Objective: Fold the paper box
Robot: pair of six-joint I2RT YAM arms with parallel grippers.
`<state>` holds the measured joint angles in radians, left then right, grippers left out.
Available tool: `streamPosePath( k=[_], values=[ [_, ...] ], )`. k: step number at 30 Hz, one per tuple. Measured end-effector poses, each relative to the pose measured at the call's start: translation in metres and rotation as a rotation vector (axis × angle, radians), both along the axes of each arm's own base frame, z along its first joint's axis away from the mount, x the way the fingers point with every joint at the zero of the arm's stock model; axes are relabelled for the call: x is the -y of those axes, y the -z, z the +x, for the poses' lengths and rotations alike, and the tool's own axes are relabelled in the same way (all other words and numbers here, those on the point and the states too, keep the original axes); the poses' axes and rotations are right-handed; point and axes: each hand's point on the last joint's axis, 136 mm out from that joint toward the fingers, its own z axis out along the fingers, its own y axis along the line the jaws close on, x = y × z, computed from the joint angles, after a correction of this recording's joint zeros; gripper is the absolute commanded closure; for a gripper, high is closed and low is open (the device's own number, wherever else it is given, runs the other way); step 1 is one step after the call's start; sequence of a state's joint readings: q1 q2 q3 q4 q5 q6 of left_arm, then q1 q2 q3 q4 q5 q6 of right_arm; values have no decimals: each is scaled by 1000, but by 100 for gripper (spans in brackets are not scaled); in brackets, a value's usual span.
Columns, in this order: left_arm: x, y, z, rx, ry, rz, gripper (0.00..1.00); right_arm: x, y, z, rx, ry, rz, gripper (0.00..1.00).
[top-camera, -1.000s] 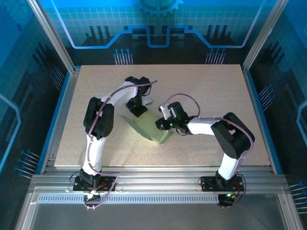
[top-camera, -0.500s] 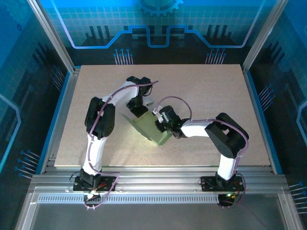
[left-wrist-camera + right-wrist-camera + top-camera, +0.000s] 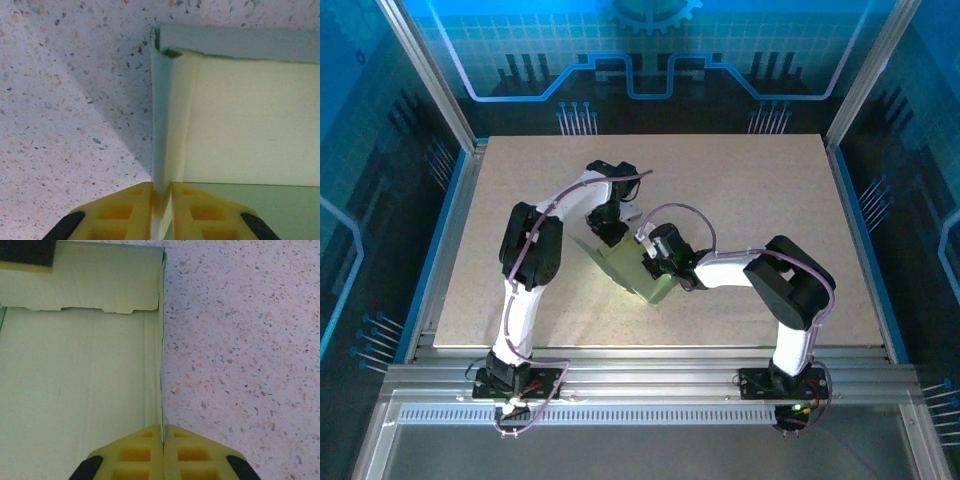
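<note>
Roughly at the middle of the speckled bench point(image 3: 770, 200) lies the paper box point(image 3: 630, 272), a pale lime-green card only partly formed: a flat panel rests on the surface with thin walls standing up from its edges. Both arms reach in over it from opposite sides and meet at the card. The left gripper point(image 3: 161, 196) is slightly open around a narrow upright flap point(image 3: 167, 125) at one corner of the box, and the card runs down between its yellow fingers point(image 3: 130, 210). The right gripper point(image 3: 163, 437) is pinched tight on the thin edge of a side wall point(image 3: 161, 365), its two yellow fingers pressed together with only the card between them. To the right of that wall is bare bench, and to its left is the box's pale inner panel.
</note>
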<state>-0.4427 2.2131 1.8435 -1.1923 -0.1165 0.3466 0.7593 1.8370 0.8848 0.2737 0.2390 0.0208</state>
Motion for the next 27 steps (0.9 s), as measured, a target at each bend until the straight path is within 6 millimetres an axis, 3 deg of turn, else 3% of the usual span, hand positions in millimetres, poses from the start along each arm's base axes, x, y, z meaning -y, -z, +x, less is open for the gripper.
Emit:
streamPosePath(
  k=[7,19,25,27],
  values=[
    [-2,4,2,2,0,15,90,0,0,0,1,0,3,95],
    [-3,9,5,5,1,41,88,-2,0,0,-5,-2,15,97],
    [-3,9,6,9,-16,52,100,-2,1,0,-5,8,29,97],
    [-4,9,7,13,-23,57,100,-2,1,0,-3,12,36,97]
  ],
)
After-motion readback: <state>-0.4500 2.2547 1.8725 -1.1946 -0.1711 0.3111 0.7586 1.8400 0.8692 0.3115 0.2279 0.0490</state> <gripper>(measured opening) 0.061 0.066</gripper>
